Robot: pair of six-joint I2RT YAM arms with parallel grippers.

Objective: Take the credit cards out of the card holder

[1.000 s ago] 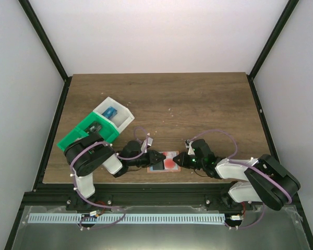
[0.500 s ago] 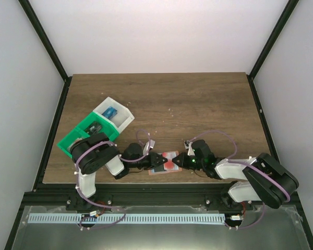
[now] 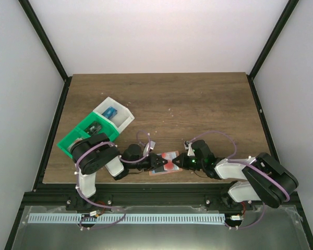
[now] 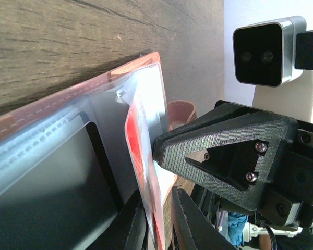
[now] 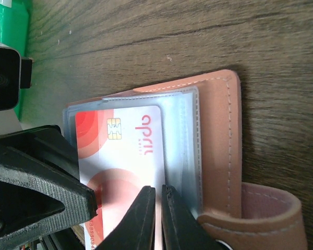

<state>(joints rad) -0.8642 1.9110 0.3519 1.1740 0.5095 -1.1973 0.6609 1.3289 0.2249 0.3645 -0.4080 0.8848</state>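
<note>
Top external view: the wooden table [image 3: 198,99] carries a green tray [image 3: 75,136] and a white tray [image 3: 122,114] on the left. The card holder [image 5: 219,130] sits open at the near edge, between both arms. The left gripper [image 4: 157,202] is closing on the red and white card [image 5: 120,151]. The right gripper [image 5: 157,190] is squeezed together over the holder's clear pocket.

Item count: one card holder [image 5: 219,130]; one red-and-white card [image 5: 120,151]; one dark card [image 4: 41,198]; one green tray [image 3: 73,138]; one white tray [image 3: 126,117]; two grippers, left gripper [image 3: 157,162] and right gripper [image 3: 178,161].

Lab test cell: white walls [image 3: 161,31], black frame [image 3: 44,39], wood table [image 3: 198,99].
</note>
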